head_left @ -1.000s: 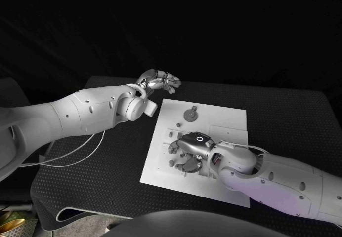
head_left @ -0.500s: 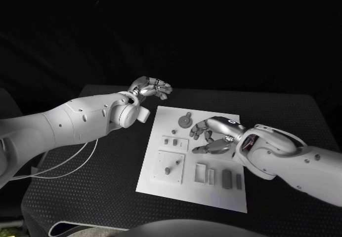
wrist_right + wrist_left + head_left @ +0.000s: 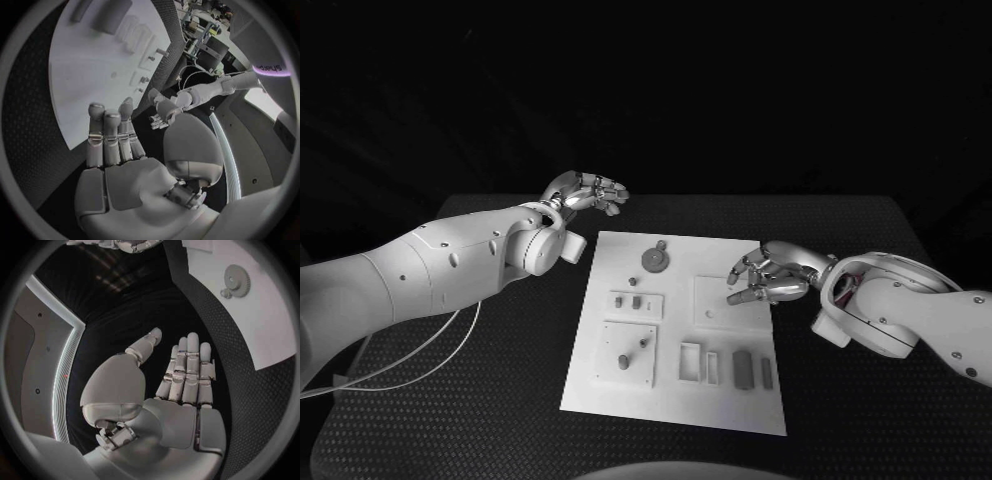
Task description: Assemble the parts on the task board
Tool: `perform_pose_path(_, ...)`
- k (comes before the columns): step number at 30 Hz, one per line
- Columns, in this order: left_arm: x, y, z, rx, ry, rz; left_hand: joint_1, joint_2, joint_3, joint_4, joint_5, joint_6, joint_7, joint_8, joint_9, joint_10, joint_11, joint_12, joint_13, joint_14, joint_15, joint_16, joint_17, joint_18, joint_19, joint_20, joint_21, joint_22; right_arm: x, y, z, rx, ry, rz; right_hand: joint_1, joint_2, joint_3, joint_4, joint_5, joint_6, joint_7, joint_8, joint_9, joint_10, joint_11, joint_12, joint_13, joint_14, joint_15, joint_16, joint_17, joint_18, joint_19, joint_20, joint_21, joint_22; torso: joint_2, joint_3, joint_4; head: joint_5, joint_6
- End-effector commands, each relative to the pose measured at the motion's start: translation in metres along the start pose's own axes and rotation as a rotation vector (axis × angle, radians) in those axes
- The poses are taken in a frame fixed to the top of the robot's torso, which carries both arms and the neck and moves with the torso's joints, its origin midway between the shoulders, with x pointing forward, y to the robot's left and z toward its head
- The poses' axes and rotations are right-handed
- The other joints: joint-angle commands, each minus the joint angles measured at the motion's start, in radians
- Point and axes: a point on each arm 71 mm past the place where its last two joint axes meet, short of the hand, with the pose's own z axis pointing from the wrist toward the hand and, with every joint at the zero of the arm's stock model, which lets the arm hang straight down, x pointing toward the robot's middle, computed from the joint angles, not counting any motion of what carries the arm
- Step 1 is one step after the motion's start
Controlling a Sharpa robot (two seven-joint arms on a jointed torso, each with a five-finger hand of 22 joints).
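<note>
- Task board (image 3: 678, 410): white plate lying flat in the middle of the black tabletop (image 3: 473, 400), long side running away from the robot. Also seen in the left wrist view (image 3: 269, 325) and the right wrist view (image 3: 94, 85).
- Gear part (image 3: 653, 259): round toothed disc with a smaller round piece just beside it, on the board's far end; in the left wrist view (image 3: 236, 281) it lies flat on the white surface.
- Small peg parts (image 3: 633, 300): short pieces standing in a raised oblong panel near the board's middle, on the left-arm side.
- Square panel (image 3: 629, 354): nearer the robot on the same side, carrying two small grey pieces.
- Slot parts (image 3: 727, 367): a row of narrow upright rectangles along the board's near end, some pale, two darker grey (image 3: 744, 369).
- Left hand (image 3: 586, 192): above the tabletop beyond the board's far left corner, apart from the board. Fingers loosely curled in the head view; in its wrist view (image 3: 181, 385) they lie straight and side by side, thumb apart, grasping nothing – released.
- Right hand (image 3: 770, 275): over the board's right edge, about level with its middle. Fingers partly bent and pointing down toward the board; its wrist view (image 3: 115, 150) shows the palm bare, fingers extended, nothing grasped. No fingertip touches the board.
</note>
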Motion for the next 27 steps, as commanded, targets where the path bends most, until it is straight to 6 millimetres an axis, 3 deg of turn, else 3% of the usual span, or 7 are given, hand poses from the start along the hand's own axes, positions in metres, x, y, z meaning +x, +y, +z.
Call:
perform_pose_path(1,0.002,0.001,0.000,0.003,0.018,-0.010,-0.005,0.000,-0.005,0.000,-0.005,-0.008,-0.001,0.002,0.002,-0.007,0.002,0.001,-0.002,0.007,0.001,-0.003,0.001,0.012,0.000,0.006,-0.004,0.001,0.010,-0.010,-0.010,0.131,0.112,0.091,-0.010,0.007,0.003,0.007,0.000,0.038,-0.011,-0.009,0.004,-0.054,-0.037,0.149,0.114,0.006,-0.009,0.073,0.041,0.037,0.009,-0.018,0.055,0.026,-0.007,0.0043,-0.0073,-0.007,-0.007)
perform_pose_path(6,0.001,0.004,0.000,-0.004,0.016,-0.009,-0.006,0.001,-0.005,0.001,-0.005,-0.008,-0.001,0.002,0.002,-0.007,0.002,0.001,-0.002,0.006,0.001,-0.004,0.002,0.012,0.000,0.006,-0.004,0.002,0.017,-0.025,-0.027,0.259,0.193,0.093,-0.037,0.018,0.011,0.032,-0.003,0.050,-0.016,-0.010,0.016,-0.049,-0.043,0.284,0.217,0.026,-0.017,0.144,0.080,0.037,0.036,-0.049,0.136,0.025,-0.011,0.0039,-0.0108,-0.012,-0.017)
perform_pose_path(10,0.001,0.004,-0.001,-0.004,0.017,-0.009,-0.006,0.001,-0.006,0.001,-0.005,-0.009,-0.001,0.002,0.002,-0.007,0.002,0.001,-0.002,0.006,0.001,-0.004,0.002,0.012,0.000,0.006,-0.005,0.002,0.024,-0.032,-0.039,0.365,0.262,0.100,-0.071,0.071,0.008,0.044,0.013,0.067,-0.024,-0.004,0.024,-0.050,-0.050,0.292,0.226,0.029,-0.024,0.151,0.084,0.037,0.033,-0.056,0.152,0.023,-0.016,0.0027,-0.0141,-0.018,-0.023)
perform_pose_path(11,0.001,0.004,-0.001,-0.004,0.016,-0.009,-0.006,0.000,-0.006,0.001,-0.005,-0.009,-0.001,0.002,0.002,-0.007,0.002,0.001,-0.002,0.006,0.001,-0.004,0.002,0.012,-0.001,0.006,-0.005,0.002,0.025,-0.032,-0.041,0.381,0.276,0.104,-0.074,0.073,0.012,0.043,0.000,0.068,-0.025,-0.005,0.024,-0.050,-0.052,0.292,0.227,0.029,-0.025,0.151,0.084,0.037,0.031,-0.058,0.155,0.022,-0.017,0.0027,-0.0151,-0.018,-0.024)
perform_pose_path(13,0.001,0.004,-0.001,-0.005,0.017,-0.009,-0.007,0.000,-0.006,0.001,-0.005,-0.009,-0.001,0.002,0.002,-0.008,0.002,0.001,-0.002,0.006,0.001,-0.005,0.002,0.012,-0.001,0.006,-0.005,0.002,0.029,-0.033,-0.043,0.409,0.304,0.100,-0.087,0.054,0.057,0.069,-0.034,0.071,-0.027,-0.008,0.024,-0.050,-0.054,0.291,0.228,0.029,-0.027,0.150,0.084,0.037,0.029,-0.062,0.157,0.018,-0.020,0.0029,-0.0176,-0.020,-0.028)
perform_pose_path(17,0.002,0.004,-0.001,-0.004,0.019,-0.010,-0.010,-0.002,-0.008,0.002,-0.005,-0.009,-0.001,0.003,0.002,-0.008,0.002,0.001,-0.002,0.006,0.001,-0.006,0.004,0.011,-0.001,0.006,-0.005,0.002,0.037,-0.033,-0.044,0.438,0.334,0.086,-0.134,0.025,0.136,0.120,-0.040,0.080,-0.030,-0.007,0.031,-0.042,-0.058,0.293,0.231,0.035,-0.031,0.157,0.088,0.037,0.035,-0.066,0.170,0.017,-0.024,0.0031,-0.0193,-0.023,-0.034)
perform_pose_path(27,0.008,0.003,-0.001,-0.006,0.036,-0.015,-0.013,-0.002,-0.010,0.003,-0.005,-0.009,-0.001,0.003,0.002,-0.008,0.002,0.001,-0.003,0.005,0.001,-0.007,0.005,0.011,-0.002,0.006,-0.006,0.003,0.055,-0.033,-0.043,0.480,0.341,0.090,-0.229,0.030,0.112,0.136,-0.041,0.086,-0.034,-0.010,0.032,-0.013,-0.061,0.305,0.236,0.090,-0.035,0.198,0.128,0.037,0.050,-0.070,0.198,0.018,-0.035,-0.0006,-0.0188,-0.034,-0.043)
